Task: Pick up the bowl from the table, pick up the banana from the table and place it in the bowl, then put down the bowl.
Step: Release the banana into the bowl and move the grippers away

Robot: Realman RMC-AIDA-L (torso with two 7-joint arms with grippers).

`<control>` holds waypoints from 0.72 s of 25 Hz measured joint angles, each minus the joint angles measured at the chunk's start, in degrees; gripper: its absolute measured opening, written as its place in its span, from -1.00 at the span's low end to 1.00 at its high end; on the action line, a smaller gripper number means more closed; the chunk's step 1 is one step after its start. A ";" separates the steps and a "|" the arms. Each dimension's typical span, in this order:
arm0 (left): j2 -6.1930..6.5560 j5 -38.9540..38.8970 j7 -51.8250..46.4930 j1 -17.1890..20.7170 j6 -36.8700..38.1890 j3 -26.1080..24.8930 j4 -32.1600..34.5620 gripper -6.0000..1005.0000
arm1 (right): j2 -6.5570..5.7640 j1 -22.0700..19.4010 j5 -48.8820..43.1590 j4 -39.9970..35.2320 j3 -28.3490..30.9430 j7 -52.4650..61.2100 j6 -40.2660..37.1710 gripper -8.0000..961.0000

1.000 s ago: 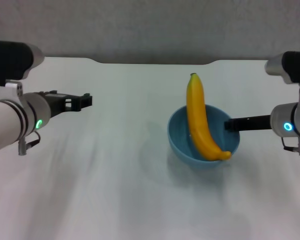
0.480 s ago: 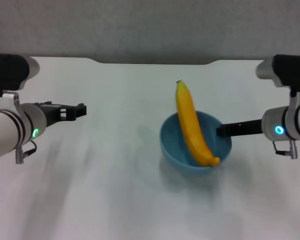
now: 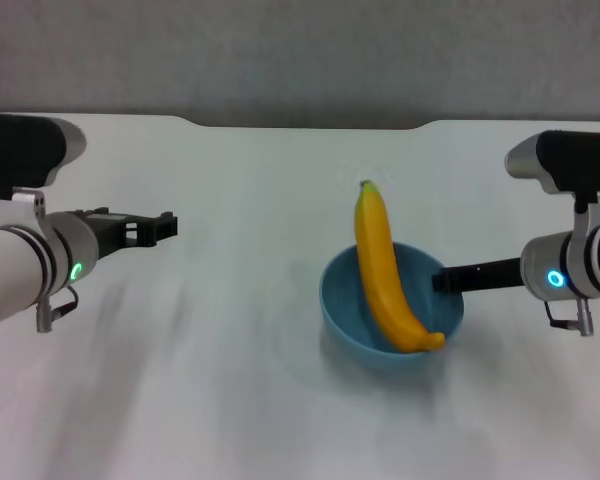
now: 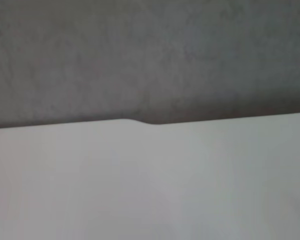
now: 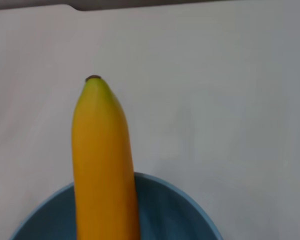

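The light-blue bowl (image 3: 348, 312) is right of the table's (image 3: 210, 370) middle. The yellow banana (image 3: 382, 268) lies in it, with its stem end sticking out over the far rim. My right gripper (image 3: 441, 280) is shut on the bowl's right rim. Whether the bowl rests on the table or hangs just above it, I cannot tell. The right wrist view shows the banana (image 5: 102, 165) over the bowl's inside (image 5: 175, 215). My left gripper (image 3: 160, 227) is open and empty, held over the left side of the table, far from the bowl.
The table's far edge has a shallow notch (image 3: 305, 123), which also shows in the left wrist view (image 4: 147, 121), with a grey wall behind it. White tabletop lies between the two arms and in front of the bowl.
The right gripper, with the bowl and banana, has moved left and lower in the head view. The left arm has dipped slightly lower.
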 joint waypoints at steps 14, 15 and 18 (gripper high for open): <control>-0.01 -0.01 -0.04 -1.03 -0.78 0.64 1.22 0.76 | -0.03 -0.23 0.70 -0.49 -3.07 -0.15 -2.20 -0.79; -0.01 -0.02 -0.05 -0.91 -0.96 0.69 1.24 0.76 | -0.02 -0.27 0.70 -0.42 -3.32 -0.16 -2.35 -0.72; -0.01 -0.05 -0.05 -0.54 -1.18 0.75 1.27 0.76 | 0.02 -0.56 0.70 0.22 -3.58 -0.17 -2.24 -0.48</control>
